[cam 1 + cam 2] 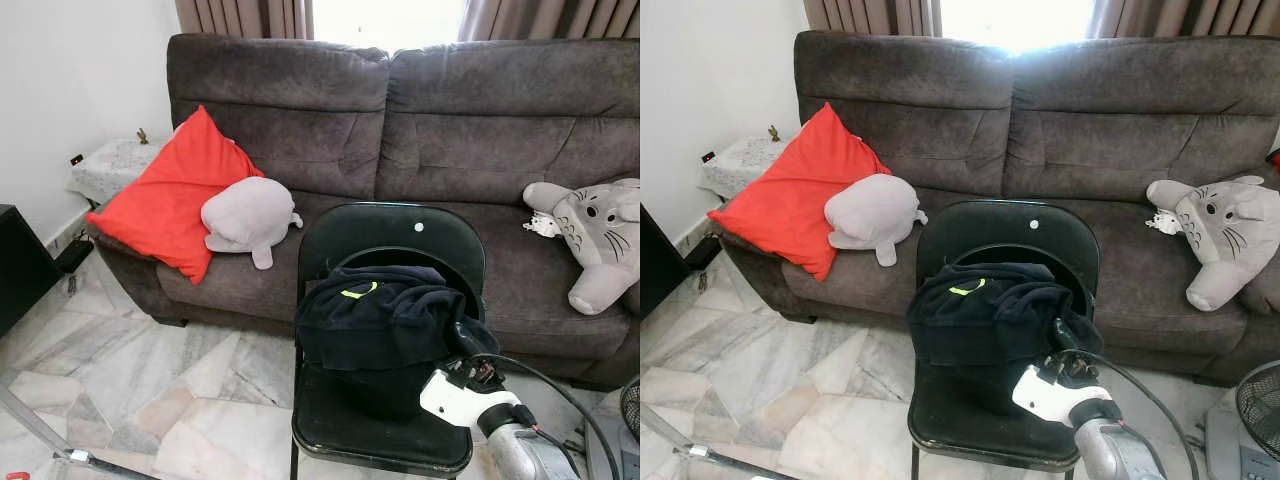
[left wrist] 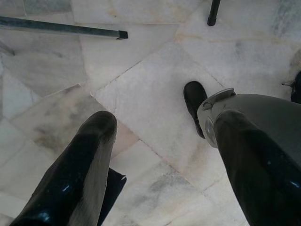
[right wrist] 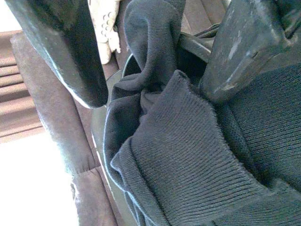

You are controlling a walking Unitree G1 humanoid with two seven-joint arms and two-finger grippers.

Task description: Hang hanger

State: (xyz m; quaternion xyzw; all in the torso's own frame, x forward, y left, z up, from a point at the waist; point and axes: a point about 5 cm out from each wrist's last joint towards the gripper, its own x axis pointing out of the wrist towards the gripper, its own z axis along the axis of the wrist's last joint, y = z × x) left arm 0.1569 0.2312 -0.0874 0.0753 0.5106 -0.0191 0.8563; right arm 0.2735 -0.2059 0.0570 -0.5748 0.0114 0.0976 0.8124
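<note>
1. Position: a dark garment [image 1: 385,320] lies bunched on the seat of a black folding chair [image 1: 400,232] standing in front of a brown sofa [image 1: 470,130]; no hanger can be made out in it, so if one is there, the cloth hides it
2. Right gripper [image 3: 155,61]: at the right edge of the heap, fingers apart, one fingertip [image 3: 235,56] pressed into the ribbed knit, the other clear of it; nothing is clamped
3. Left gripper [image 2: 160,155]: hangs idle over the marble floor [image 1: 150,380], fingers apart and empty
4. Handling, as judged: the garment is soft, limp and light; it will sag and slide rather than keep shape. The thick ribbed hem or the collar near the yellow mark looks the surest hold. A hanger would be stiff, and best taken at the neck under the hook
5. Risk, as judged: a pinch on loose folds may lift only one layer and drag the rest off the seat
6. Count: one garment, one chair, one sofa, one red cushion [image 1: 165,195], two plush toys, namely a pale grey one [image 1: 250,215] and a grey whiskered one [image 1: 595,235], and one fan [image 1: 1260,400] at the edge of the floor
</note>
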